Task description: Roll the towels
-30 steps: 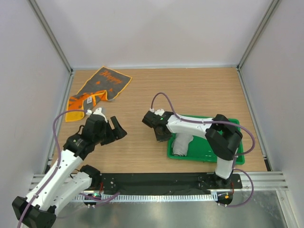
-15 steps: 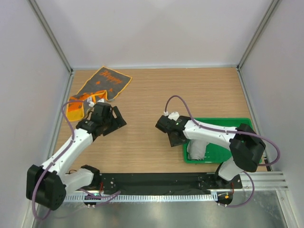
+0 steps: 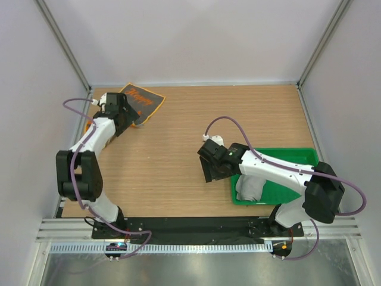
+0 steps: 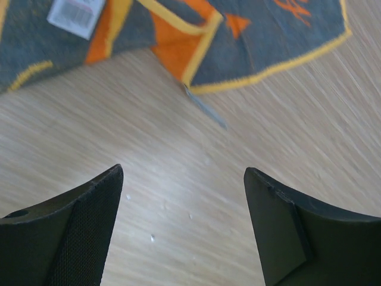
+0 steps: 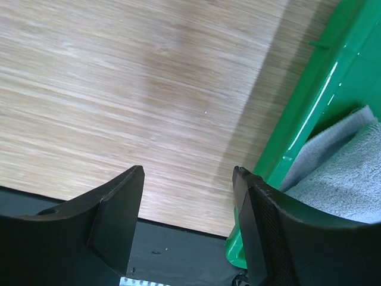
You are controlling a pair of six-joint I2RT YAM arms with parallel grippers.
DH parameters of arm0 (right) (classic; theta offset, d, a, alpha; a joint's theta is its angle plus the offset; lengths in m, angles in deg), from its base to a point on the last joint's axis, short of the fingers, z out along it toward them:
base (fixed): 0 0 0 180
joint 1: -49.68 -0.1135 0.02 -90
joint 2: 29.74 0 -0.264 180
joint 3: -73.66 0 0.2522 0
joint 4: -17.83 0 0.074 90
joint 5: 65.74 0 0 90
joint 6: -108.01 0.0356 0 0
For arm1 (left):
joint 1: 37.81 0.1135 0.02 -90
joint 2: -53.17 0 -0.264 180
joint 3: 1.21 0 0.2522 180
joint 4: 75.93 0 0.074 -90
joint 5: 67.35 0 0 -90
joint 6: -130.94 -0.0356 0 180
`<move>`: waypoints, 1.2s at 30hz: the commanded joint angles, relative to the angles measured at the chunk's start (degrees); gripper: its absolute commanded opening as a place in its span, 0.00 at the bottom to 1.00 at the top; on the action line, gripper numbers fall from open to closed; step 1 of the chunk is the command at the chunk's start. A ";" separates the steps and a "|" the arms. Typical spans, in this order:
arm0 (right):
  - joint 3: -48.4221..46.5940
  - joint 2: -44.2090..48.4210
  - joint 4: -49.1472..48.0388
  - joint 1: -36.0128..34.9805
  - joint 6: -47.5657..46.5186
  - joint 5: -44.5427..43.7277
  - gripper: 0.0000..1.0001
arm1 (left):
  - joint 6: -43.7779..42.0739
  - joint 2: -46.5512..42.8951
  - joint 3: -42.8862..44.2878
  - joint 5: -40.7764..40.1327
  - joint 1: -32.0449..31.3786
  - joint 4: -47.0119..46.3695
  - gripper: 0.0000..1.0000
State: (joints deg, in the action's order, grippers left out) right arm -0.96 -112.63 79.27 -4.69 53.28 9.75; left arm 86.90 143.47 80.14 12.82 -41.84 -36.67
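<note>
The dark grey towel [image 3: 144, 101] with orange print lies flat at the far left; its yellow-edged hem [image 4: 280, 36] fills the top of the left wrist view. My left gripper [image 3: 123, 118] [image 4: 183, 171] hovers open over bare wood just short of that hem, holding nothing. The light grey towel [image 3: 250, 188] [image 5: 351, 173] lies rolled in the green tray [image 3: 300, 156] [image 5: 309, 113]. My right gripper [image 3: 209, 171] [image 5: 189, 171] stands open and empty over the wood beside the tray's left rim.
A white label [image 4: 77, 13] and an orange folded-over part [image 4: 178, 44] show on the dark towel. The black base rail [image 3: 190, 226] [image 5: 178, 250] runs along the near table edge, just below the right gripper. Metal frame posts bound the table's far corners.
The left arm swung from mid-left up to the dark towel. The right jaws opened from nearly shut. The tray with the grey roll now sits farther right.
</note>
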 commanded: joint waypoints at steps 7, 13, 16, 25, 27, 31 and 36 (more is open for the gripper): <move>-0.40 -0.34 -1.63 -0.12 -1.87 2.81 0.68 | -3.68 18.83 17.91 -8.63 3.86 0.87 0.82; 1.27 -1.22 -2.42 -0.04 -2.04 3.34 0.68 | -2.71 27.90 26.87 -5.47 8.07 3.85 0.81; 0.75 -2.97 -2.68 -0.04 -2.57 3.60 0.68 | -2.62 32.65 32.33 -3.89 8.34 7.28 0.78; 0.39 -5.00 -3.03 -0.12 -3.10 3.95 0.68 | -0.78 37.32 33.84 1.38 8.43 7.20 0.45; 1.79 -5.17 -3.30 -0.12 -2.84 4.04 0.68 | -0.51 37.23 32.96 2.26 8.43 6.59 0.39; 5.04 -4.47 -3.12 -0.12 -1.00 2.82 0.68 | -0.08 37.14 31.90 4.63 8.43 6.14 0.07; 9.00 -2.72 -2.16 0.67 1.91 0.44 0.68 | -0.34 33.37 28.04 5.17 7.47 5.53 0.00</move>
State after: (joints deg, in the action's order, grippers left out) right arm 6.51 -117.57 76.21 -4.54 52.42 12.75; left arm 86.39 180.15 110.96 15.88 -33.34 -31.66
